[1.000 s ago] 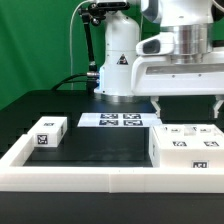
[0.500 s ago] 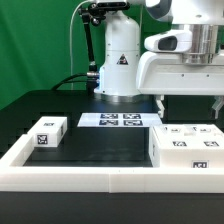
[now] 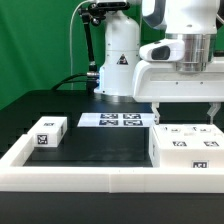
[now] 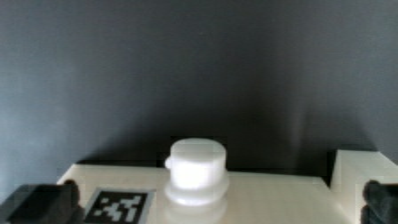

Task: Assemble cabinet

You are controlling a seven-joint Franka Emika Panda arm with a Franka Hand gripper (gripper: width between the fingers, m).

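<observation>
Over the desk (image 3: 100, 145) at the exterior view's right, we hover our hand (image 3: 187, 112) wide and empty above the cabinet (image 3: 185, 150), while a smaller white block (image 3: 47, 132) sits well apart, seemingly unfitted.

The bare middle of the black tabletop (image 3: 100, 145) lies open between the small white tagged block (image 3: 47, 132) near its left edge (the exterior view's left) and the large white tagged cabinet box (image 3: 188, 148) at the right edge, while a long low white border rail (image 3: 110, 178) walls the front edge.
</observation>
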